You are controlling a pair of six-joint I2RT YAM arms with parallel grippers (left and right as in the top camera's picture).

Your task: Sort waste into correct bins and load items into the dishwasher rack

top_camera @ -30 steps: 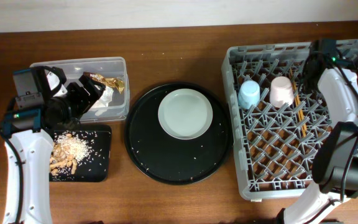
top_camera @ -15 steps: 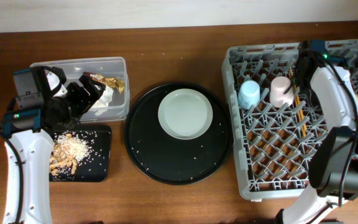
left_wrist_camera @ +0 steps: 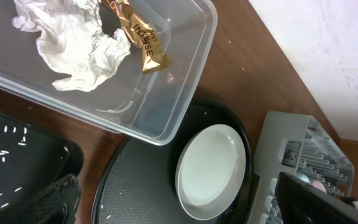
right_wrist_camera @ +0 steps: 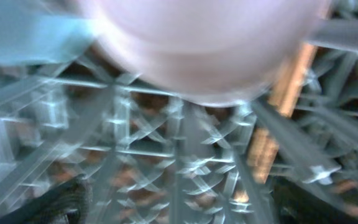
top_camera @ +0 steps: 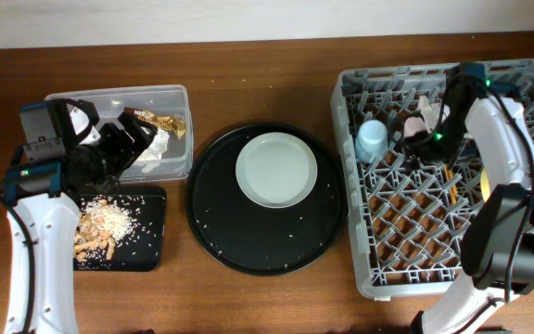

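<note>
In the overhead view my right gripper (top_camera: 418, 134) hangs open low over the pink cup (top_camera: 424, 118), which stands in the grey dishwasher rack (top_camera: 378, 269) beside the light-blue cup (top_camera: 372, 139). The right wrist view is blurred. It shows the pink cup (right_wrist_camera: 197, 43) just ahead of my wide-apart fingers (right_wrist_camera: 42, 205), with nothing between them, and a wooden chopstick (right_wrist_camera: 291, 81) lying in the lattice. My left gripper (top_camera: 126, 144) hovers open above the clear tub (top_camera: 179, 97), which holds the tissue (left_wrist_camera: 73, 43) and gold wrapper (left_wrist_camera: 138, 37). The pale plate (top_camera: 276, 170) lies on the round tray.
The round black tray (top_camera: 211, 232) sits mid-table with stray rice grains. A shallow black tray (top_camera: 146, 250) at the front left holds brown scraps and rice (top_camera: 100, 232). Chopsticks (top_camera: 449, 176) lie among the rack's pegs.
My right gripper swung from the rack's back right corner down to the pink cup and opened from shut. The left arm has not moved.
</note>
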